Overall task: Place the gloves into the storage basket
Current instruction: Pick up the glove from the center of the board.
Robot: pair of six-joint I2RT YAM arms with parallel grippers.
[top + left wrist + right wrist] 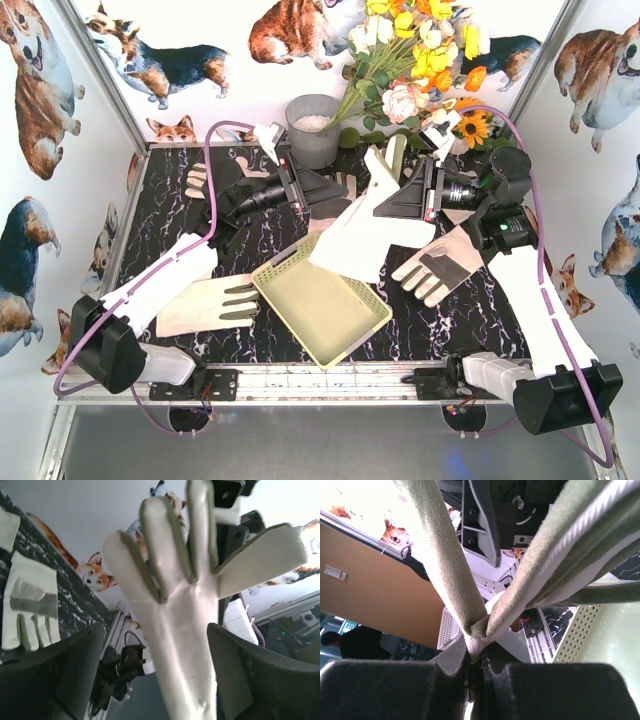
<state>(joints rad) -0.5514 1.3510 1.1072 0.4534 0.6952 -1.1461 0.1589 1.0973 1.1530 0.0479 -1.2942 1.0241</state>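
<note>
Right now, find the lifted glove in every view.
Top external: lifted glove at centre, overlapping the storage basket's far corner.
Left wrist: glove fills the middle, fingers up.
Right wrist: glove bunched at bottom centre, folds fanning upward.
Shared landmark: black marbled table.

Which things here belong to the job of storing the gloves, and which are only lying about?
For the job:
- gloves: one in the air, the others left of, right of and behind the basket
- basket

Lying about:
- bucket
- flowers
</note>
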